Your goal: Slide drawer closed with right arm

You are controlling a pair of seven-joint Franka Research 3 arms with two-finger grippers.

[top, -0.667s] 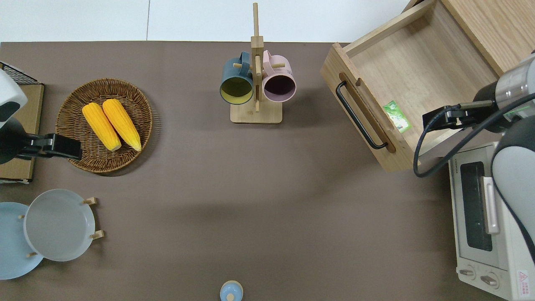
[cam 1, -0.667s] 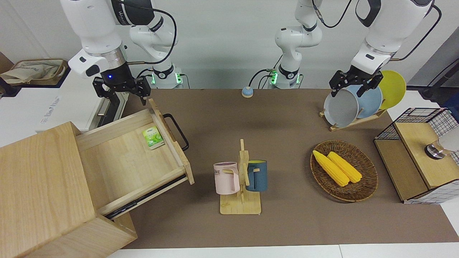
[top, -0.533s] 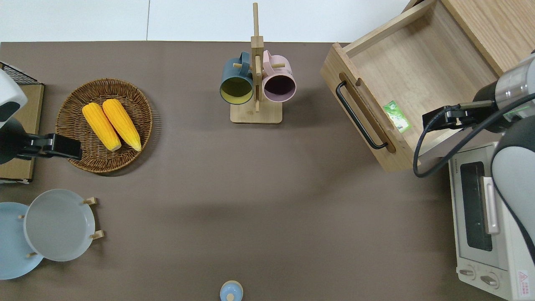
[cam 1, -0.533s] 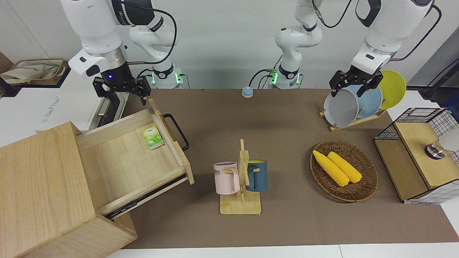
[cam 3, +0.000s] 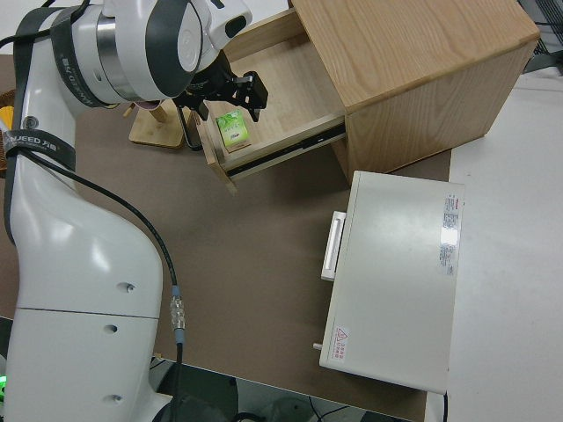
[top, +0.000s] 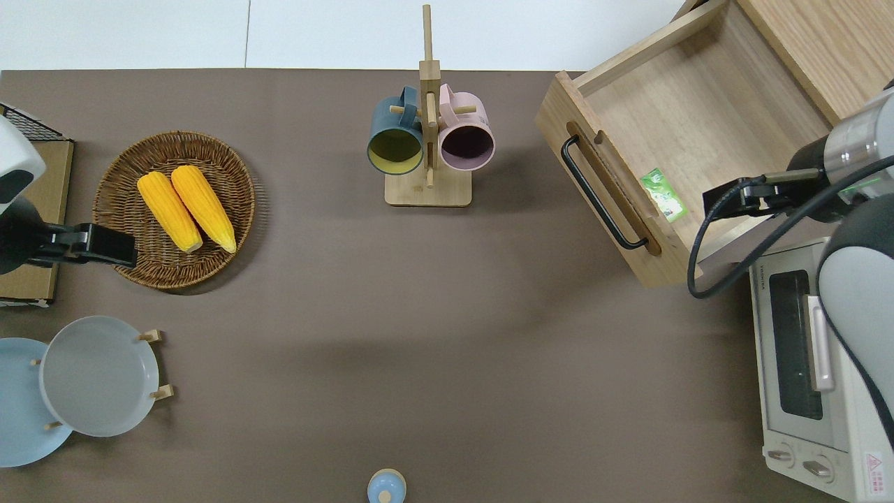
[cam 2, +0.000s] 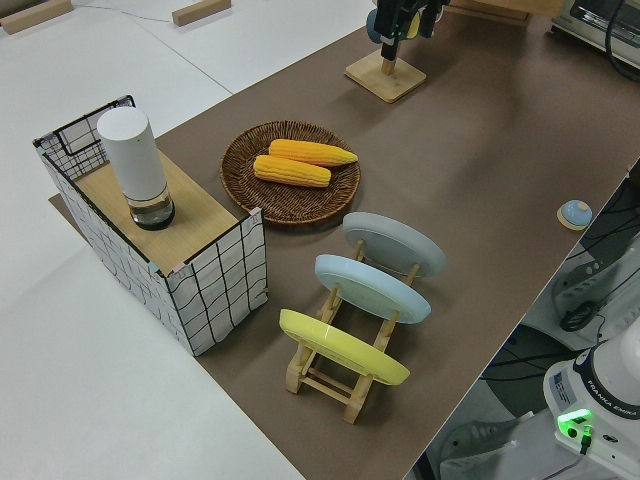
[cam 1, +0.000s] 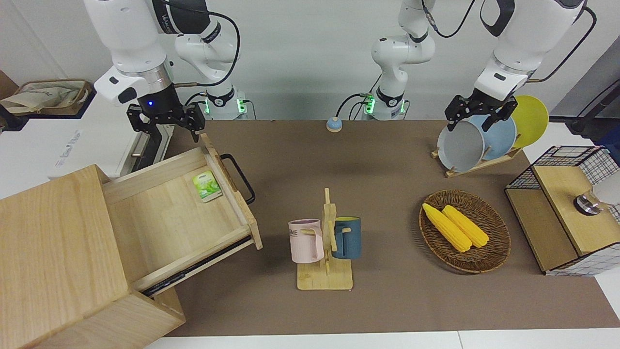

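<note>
The wide light-wood drawer (cam 1: pixel 169 218) stands pulled far out of its box cabinet (cam 1: pixel 53 242), its black bar handle (cam 1: pixel 240 177) facing the table's middle. It also shows in the overhead view (top: pixel 698 119) and the right side view (cam 3: pixel 273 79). A green packet (top: pixel 663 195) lies inside, by the drawer front. My right gripper (cam 1: pixel 167 130), with a blue light on its wrist, is open and empty. It hangs over the drawer's side wall nearest the robots (top: pixel 740 198), close to the packet (cam 3: pixel 233 132). It touches nothing. My left arm is parked, its gripper (cam 1: pixel 477 116) open.
A white oven (top: pixel 803 356) sits beside the cabinet, nearer the robots. A mug stand (cam 1: pixel 325 242) with pink and blue mugs stands mid-table. A wicker basket (cam 1: pixel 494 252) holds two corn cobs. A plate rack (cam 1: pixel 477 162) and a wire-mesh rack (cam 1: pixel 562 213) are at the left arm's end.
My right gripper has edged very slightly, still open over the drawer. The drawer and the left arm have not moved.
</note>
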